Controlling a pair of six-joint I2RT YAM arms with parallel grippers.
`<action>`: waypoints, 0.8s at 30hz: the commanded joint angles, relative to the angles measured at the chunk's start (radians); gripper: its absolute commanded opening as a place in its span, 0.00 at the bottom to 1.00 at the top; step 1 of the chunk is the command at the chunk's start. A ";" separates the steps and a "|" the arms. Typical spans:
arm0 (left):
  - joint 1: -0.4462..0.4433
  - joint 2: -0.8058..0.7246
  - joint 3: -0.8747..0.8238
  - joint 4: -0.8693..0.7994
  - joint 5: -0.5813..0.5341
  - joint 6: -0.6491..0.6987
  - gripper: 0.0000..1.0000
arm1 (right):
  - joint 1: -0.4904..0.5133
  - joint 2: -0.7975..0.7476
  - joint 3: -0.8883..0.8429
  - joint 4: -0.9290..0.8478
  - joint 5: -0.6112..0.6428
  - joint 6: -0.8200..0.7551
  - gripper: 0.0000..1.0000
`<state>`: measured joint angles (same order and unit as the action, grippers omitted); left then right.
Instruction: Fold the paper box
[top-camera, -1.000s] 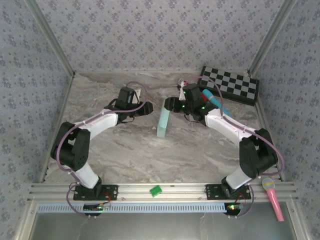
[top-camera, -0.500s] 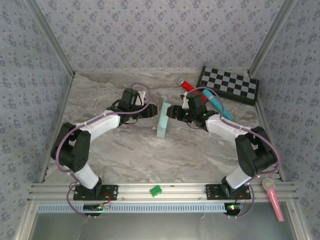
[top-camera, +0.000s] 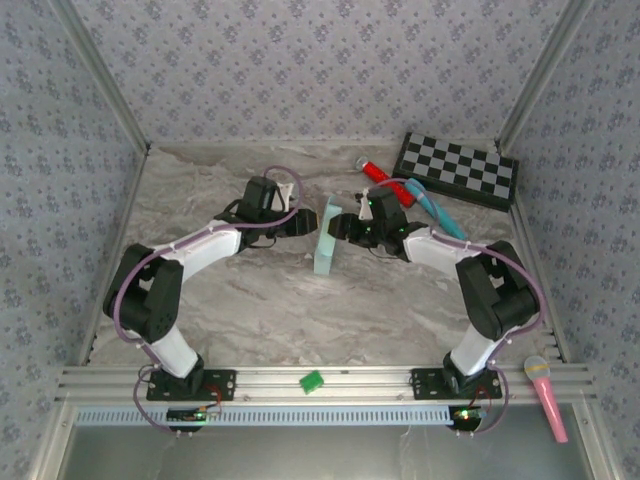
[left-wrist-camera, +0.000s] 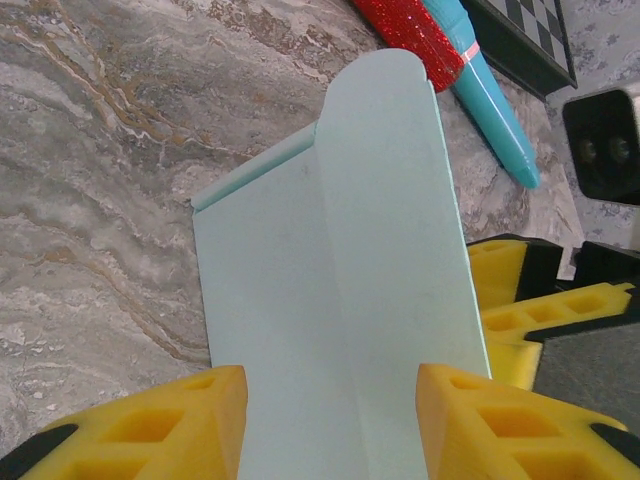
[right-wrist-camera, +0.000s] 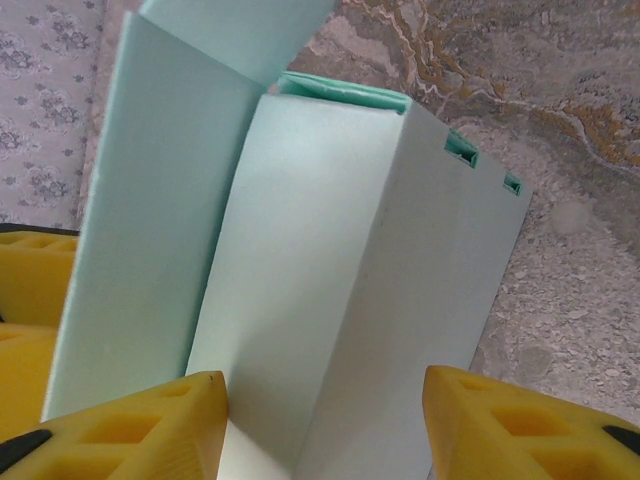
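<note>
The paper box (top-camera: 326, 240) stands upright near the middle of the desk (top-camera: 260, 300), between our two arms. Our left end effector (top-camera: 303, 222) is just beside it, with its fingers part open. Our right end effector (top-camera: 337, 225) has its fingers around the box, but we cannot tell if it squeezes.
</note>
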<state>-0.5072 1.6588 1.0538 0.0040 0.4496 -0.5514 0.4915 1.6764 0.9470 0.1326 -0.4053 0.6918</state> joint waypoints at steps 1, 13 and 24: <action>-0.005 0.014 0.025 0.014 0.024 0.007 0.48 | 0.006 0.034 0.005 -0.018 0.012 0.020 0.53; -0.027 -0.028 0.082 -0.108 -0.028 0.078 0.50 | 0.017 0.045 -0.009 -0.148 0.141 0.021 0.44; -0.069 -0.075 0.124 -0.201 -0.161 0.135 0.55 | 0.028 0.026 0.026 -0.139 0.138 0.011 0.43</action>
<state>-0.5591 1.6215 1.1282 -0.1463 0.3443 -0.4561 0.5243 1.6833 0.9813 0.0872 -0.3183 0.7143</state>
